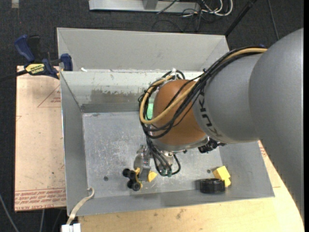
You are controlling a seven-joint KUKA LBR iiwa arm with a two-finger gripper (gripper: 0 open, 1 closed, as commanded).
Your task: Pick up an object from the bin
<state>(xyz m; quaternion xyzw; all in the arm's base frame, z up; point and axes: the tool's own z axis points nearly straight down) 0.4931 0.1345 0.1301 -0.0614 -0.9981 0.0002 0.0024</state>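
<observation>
the gripper (pixel 141 170) sits low near the front wall of the bin (pixel 96 144), right over a small black and yellow thing (pixel 132 179); whether it is open or closed, i cannot tell.

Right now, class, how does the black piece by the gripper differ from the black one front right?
The knobbly black piece is smaller and lies at the gripper; the black lump is larger, smoother, apart from it, beside a yellow block. Both are black and lie on the bin floor.
</observation>
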